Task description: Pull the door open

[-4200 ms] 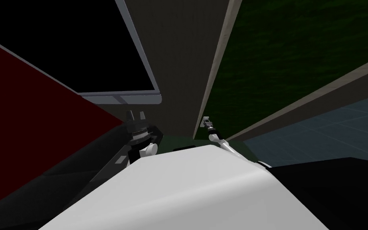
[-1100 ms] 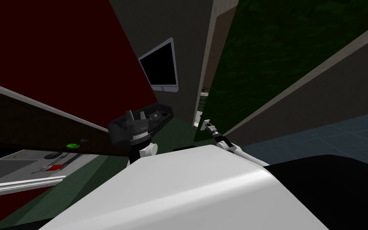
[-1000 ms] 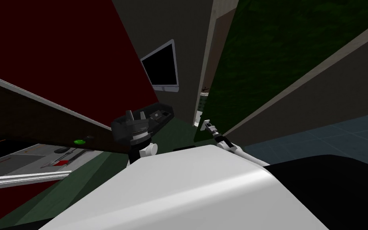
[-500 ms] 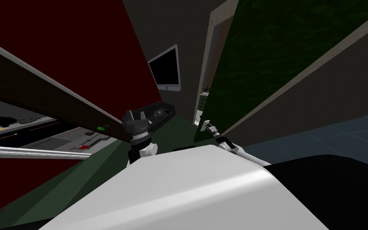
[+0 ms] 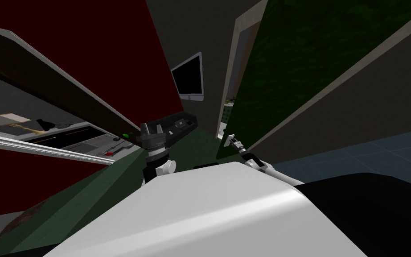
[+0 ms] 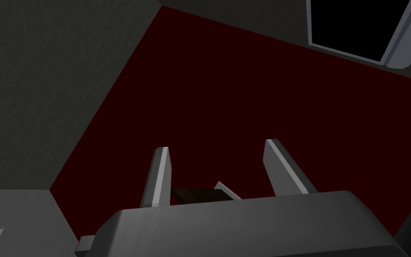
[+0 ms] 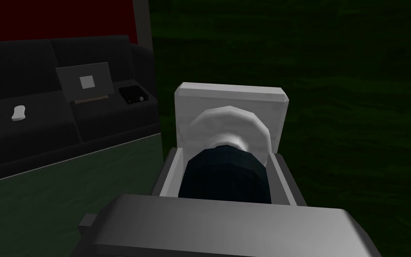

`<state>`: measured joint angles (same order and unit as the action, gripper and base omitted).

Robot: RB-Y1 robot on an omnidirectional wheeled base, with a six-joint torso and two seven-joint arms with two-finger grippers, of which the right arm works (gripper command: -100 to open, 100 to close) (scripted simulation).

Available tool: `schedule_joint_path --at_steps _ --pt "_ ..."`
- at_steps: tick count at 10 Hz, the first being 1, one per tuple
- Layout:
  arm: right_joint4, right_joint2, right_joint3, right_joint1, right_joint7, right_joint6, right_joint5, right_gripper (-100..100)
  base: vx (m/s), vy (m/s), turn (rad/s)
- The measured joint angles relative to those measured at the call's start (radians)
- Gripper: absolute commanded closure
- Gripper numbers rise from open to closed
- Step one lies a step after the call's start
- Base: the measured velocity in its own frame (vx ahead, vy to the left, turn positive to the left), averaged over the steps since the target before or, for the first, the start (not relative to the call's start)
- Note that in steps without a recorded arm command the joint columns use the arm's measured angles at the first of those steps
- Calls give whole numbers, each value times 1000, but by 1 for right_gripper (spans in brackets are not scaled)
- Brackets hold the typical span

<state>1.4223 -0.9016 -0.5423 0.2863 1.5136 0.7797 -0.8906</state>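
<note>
No text, labels, brands, numbers or signs readable. Door [image 7: 343,89] face is plain; grey panel [image 7: 86,82] on sofa [image 7: 30,116] has only a blank pale square.

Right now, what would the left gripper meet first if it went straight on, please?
Most likely the red wall: it lies straight ahead between the open fingers of the left gripper. A brown edge sits low by their base, so depth is uncertain.

The door [image 5: 289,67] stands at 1 o'clock from me, and its knob [image 7: 227,174] sits tight between the fingers of the right gripper [image 5: 230,138]. The sofa [image 5: 180,124] lies at 11 o'clock, with a laptop [image 7: 85,82] and a small box [image 7: 132,94] side by side on it. The TV screen is on the wall farther off, at 12 o'clock.
</note>
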Motion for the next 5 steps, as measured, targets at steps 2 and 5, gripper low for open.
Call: schedule_joint_path --at_steps 2,5 --pt "-8 -12 -11 -1 19 15 10 100 -217 -87 154" --pt "-13 -27 -25 2 40 33 23 100 -192 -87 115"
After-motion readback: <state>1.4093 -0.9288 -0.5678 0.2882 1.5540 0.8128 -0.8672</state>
